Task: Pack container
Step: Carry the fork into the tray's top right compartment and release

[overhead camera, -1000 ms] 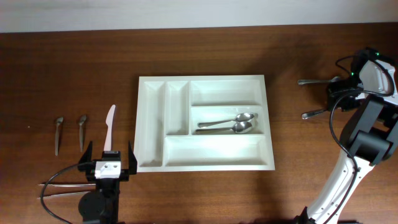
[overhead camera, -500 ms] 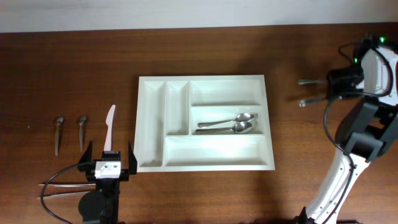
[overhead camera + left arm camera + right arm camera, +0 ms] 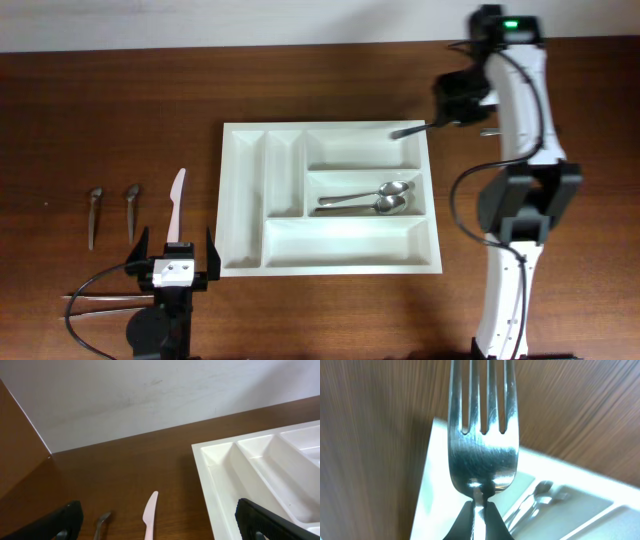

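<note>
While parked at the near-left edge of the bench (image 3: 120,100), spread fully apart and empty: so with the left gripper (image 3: 172,258), just behind a white knife (image 3: 177,205), two small utensils (image 3: 112,212) further left. Right of these, flat at mid-bench with its long side running left to right, the container (image 3: 340,245), two spoons (image 3: 375,200) in its middle right compartment. About as near to the left arm as to the right. At the container's far right corner, clamped shut on the handle of a fork (image 3: 412,128): so with the right gripper (image 3: 437,122). Handle end pointing leftward over the far wide compartment, long axis along it. Judged next: lowering and releasing there. Further right, partly hidden by the arm, one more utensil (image 3: 490,131).
</note>
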